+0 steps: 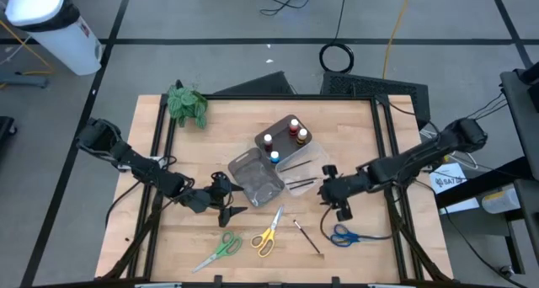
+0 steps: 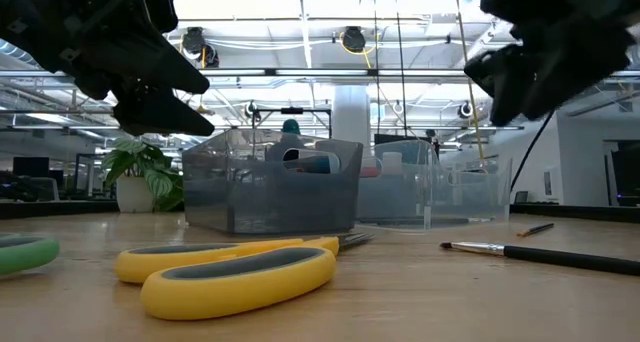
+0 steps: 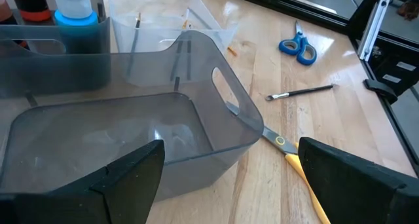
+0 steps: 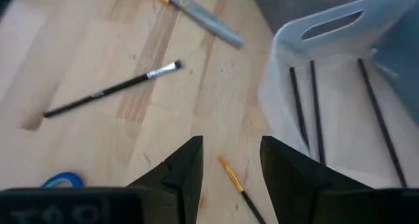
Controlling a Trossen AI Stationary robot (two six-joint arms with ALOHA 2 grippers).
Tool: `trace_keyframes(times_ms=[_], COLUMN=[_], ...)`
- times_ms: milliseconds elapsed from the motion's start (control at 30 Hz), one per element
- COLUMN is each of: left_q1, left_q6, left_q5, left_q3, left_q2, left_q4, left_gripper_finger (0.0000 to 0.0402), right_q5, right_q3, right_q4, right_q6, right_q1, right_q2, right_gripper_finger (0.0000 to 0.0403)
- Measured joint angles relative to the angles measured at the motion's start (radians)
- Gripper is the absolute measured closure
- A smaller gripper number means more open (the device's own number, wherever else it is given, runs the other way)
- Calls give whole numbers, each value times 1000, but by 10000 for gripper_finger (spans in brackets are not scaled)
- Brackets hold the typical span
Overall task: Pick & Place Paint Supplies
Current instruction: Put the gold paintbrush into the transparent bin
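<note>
My left gripper (image 1: 227,197) hovers open beside the near-left end of an empty grey tray (image 1: 257,178); the tray also fills the left wrist view (image 3: 131,119). My right gripper (image 1: 330,195) hangs open above the table, over a small orange-tipped brush (image 4: 237,183), next to the clear tray (image 1: 305,168). That tray holds three dark brushes (image 4: 327,106). Yellow scissors (image 1: 269,232), green scissors (image 1: 221,246), blue scissors (image 1: 345,236) and a loose brush (image 1: 307,237) lie flat on the table. Small paint bottles (image 1: 282,138) stand in a second grey tray.
A green leafy plant (image 1: 185,103) stands at the far left corner. The three trays cluster mid-table between the arms. Black frame rails (image 1: 160,153) run along the table's left and right sides. Bare wood lies at the far middle and near the right edge.
</note>
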Motion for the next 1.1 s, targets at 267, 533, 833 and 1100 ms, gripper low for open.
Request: trace_keyframes(times_ms=[267, 533, 833, 1100], left_q1=[0, 0, 0, 0], left_q6=[0, -3, -4, -6], left_q5=[0, 0, 0, 0], left_q3=[0, 0, 0, 0], left_q2=[0, 0, 0, 0], left_q4=[0, 0, 1, 1], left_gripper_finger=[37, 37, 37, 37], right_q5=[23, 84, 110, -1], right_q3=[-86, -143, -219, -228], right_q4=[45, 68, 173, 167], right_q6=[-8, -52, -46, 34], right_q1=[8, 6, 6, 11], right_q2=[105, 155, 153, 154], right_gripper_finger=[268, 273, 273, 273])
